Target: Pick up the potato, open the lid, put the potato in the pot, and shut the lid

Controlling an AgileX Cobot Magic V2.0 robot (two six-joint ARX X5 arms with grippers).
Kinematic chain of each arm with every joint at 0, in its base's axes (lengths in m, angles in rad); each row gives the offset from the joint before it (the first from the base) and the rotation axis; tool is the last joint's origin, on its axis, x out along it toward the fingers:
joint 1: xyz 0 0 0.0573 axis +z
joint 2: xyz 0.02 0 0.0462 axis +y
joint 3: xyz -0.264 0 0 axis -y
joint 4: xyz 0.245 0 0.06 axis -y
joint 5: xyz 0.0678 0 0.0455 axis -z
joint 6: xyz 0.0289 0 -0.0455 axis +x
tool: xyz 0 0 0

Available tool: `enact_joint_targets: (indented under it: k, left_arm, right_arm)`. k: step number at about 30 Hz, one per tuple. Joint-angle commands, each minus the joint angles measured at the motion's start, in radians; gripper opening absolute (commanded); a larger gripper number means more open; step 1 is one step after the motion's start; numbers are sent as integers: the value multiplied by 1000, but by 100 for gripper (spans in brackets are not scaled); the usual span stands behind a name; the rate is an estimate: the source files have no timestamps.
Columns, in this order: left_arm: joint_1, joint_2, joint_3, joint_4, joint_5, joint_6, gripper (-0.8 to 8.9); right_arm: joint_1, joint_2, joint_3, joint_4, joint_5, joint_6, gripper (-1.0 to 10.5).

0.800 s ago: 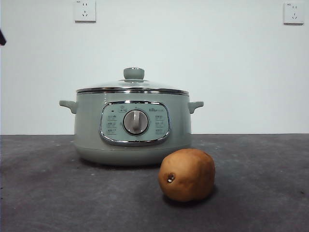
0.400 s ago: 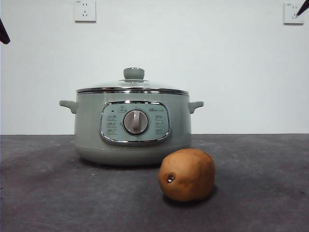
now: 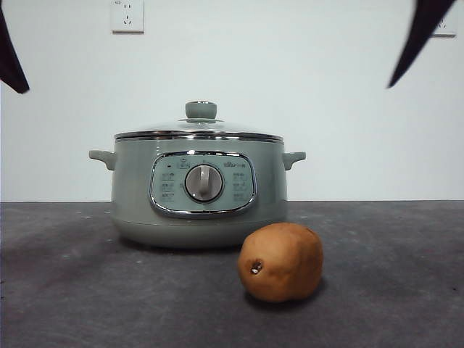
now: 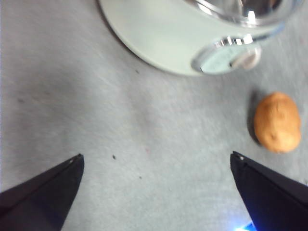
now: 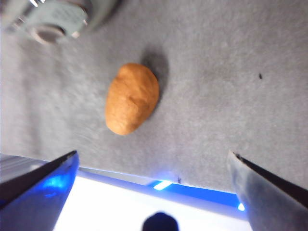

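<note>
The orange-brown potato (image 3: 280,262) lies on the grey table in front of the pot, a little to its right. The sage-green pot (image 3: 197,190) stands mid-table with the glass lid (image 3: 199,128) closed on it. The potato also shows in the left wrist view (image 4: 276,121) and the right wrist view (image 5: 132,98). My left gripper (image 4: 156,161) is open and empty, high above the table beside the pot (image 4: 192,33). My right gripper (image 5: 151,159) is open and empty, high above the potato. Black jaw tips show at both top corners of the front view.
The grey dial (image 3: 204,183) faces the front camera. Two wall sockets (image 3: 127,15) sit high on the white back wall. The table's front edge with a blue light (image 5: 163,185) shows in the right wrist view.
Both arms have come down and in: the black tips at the top corners of the front view are much larger now. The pot, lid and potato have not moved.
</note>
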Motion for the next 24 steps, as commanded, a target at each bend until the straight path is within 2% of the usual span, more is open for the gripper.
enact_joint_targets:
  k: [1, 3, 7, 13, 21, 24]
  left_arm:
    - [-16, 20, 2, 9, -3, 24, 639]
    - [-27, 30, 2, 17, -4, 28, 639]
    - [-42, 37, 2, 50, -8, 29, 638]
    - [-47, 40, 2, 83, -6, 32, 637]
    - [-52, 40, 2, 84, 1, 51, 637]
    - [-52, 40, 2, 84, 1, 58, 637]
  right_arm:
    - [105, 60, 43, 8, 82, 80, 639]
    - [177, 116, 80, 14, 162, 114, 638]
    - [280, 224, 148, 27, 235, 163, 637]
    - [367, 396, 230, 70, 235, 214, 634]
    - [423, 624, 311, 59, 237, 262, 630]
    - [442, 680, 321, 72, 268, 270, 630]
